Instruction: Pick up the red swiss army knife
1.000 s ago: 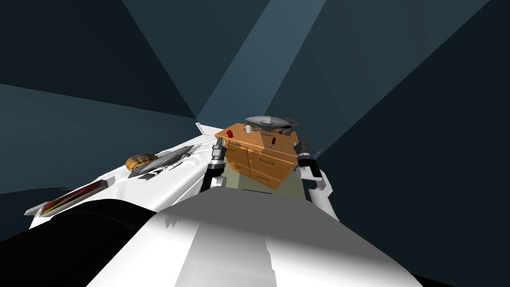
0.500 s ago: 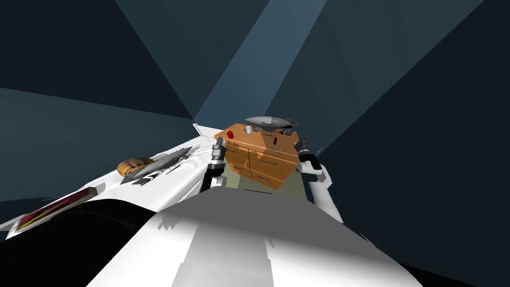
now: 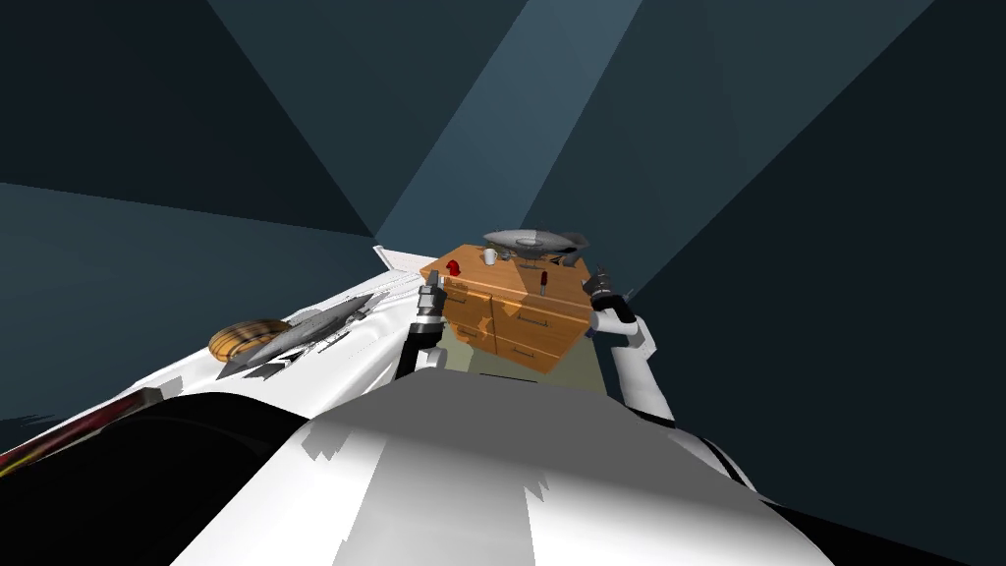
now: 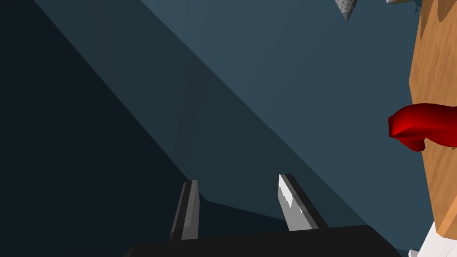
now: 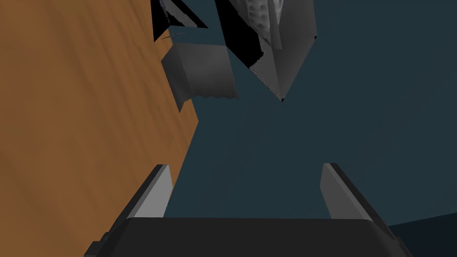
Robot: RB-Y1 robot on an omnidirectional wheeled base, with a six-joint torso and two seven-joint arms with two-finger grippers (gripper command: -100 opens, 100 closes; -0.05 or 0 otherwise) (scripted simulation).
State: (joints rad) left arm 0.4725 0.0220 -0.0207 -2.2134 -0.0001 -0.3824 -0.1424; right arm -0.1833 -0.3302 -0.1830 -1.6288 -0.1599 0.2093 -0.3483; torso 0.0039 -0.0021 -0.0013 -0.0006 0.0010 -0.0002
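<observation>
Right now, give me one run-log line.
phase: pre-grasp | left gripper: fingers open, empty, beside wooden dresser | right gripper: fingers open, empty, opposite side | dresser top: red lump, slim red item, untouched, knife unclear

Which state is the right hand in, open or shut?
Open. The right hand shows both fingers wide apart, nothing between them.

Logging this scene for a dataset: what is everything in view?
Dresser: one, orange-brown, centre ahead.
Red rounded object: one, red, dresser top, left end.
Mug: one, white, dresser top.
Slim tool: one, red and dark, dresser top.
Airship model: one, grey, dresser's far side.
Aircraft model: one, grey, on white surface at left.
Wooden disc: one, brown, beside aircraft model.
Left gripper: one, grey, open, left of dresser.
Right gripper: one, grey, open, right of dresser.
</observation>
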